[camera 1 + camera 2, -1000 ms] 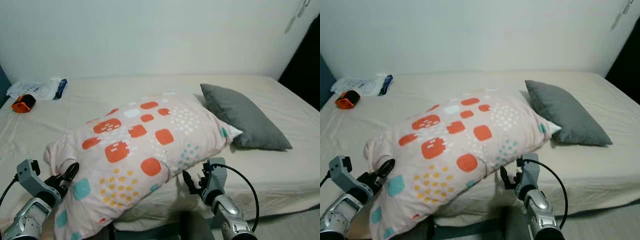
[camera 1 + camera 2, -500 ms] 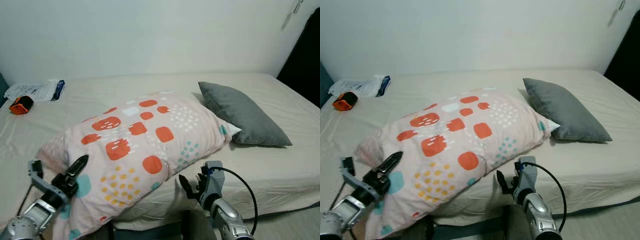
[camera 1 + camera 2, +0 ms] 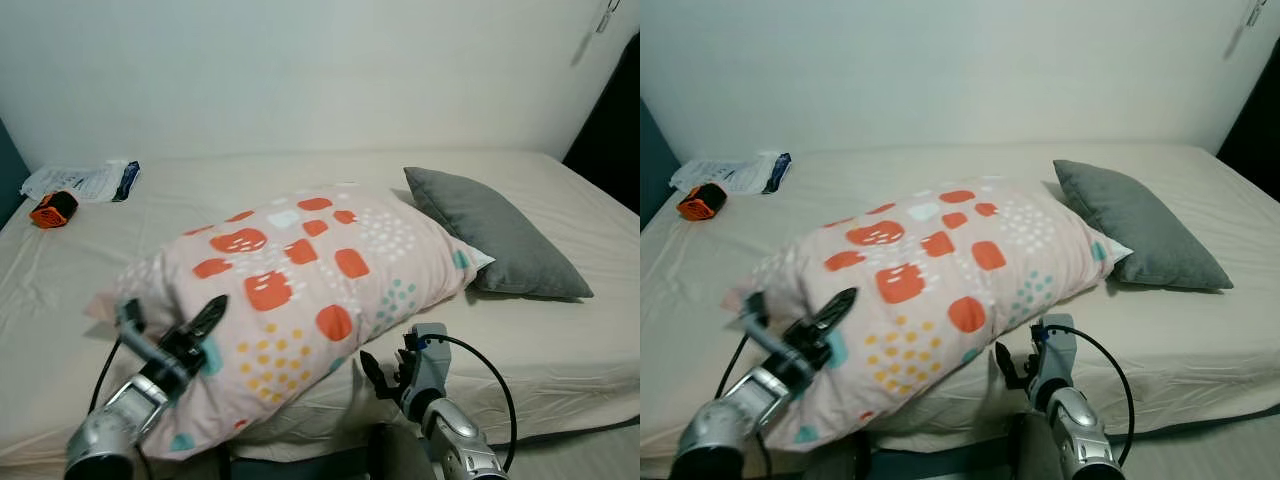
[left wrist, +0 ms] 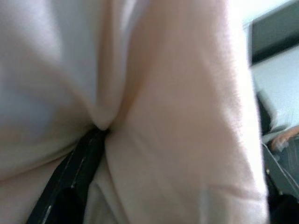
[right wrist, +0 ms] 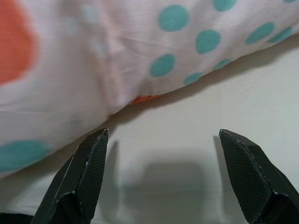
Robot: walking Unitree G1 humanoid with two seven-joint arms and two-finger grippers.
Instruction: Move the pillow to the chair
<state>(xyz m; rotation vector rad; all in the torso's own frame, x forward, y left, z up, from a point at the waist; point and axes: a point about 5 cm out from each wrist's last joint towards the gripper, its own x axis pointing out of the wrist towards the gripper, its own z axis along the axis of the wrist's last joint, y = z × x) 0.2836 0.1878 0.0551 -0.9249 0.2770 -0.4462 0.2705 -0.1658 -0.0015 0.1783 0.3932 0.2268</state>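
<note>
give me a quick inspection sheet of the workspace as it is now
surface: bed with a beige sheet.
job's things: patterned pillow lying on the bed; chair: nothing seen.
clutter: grey pillow beside it, orange object and plastic bag at the far left corner.
grippers: left gripper pressed into the patterned pillow's near left end; right gripper open, at its lower edge, holding nothing.
cables: black cable looped at the right wrist.
surroundings: white wall.
</note>
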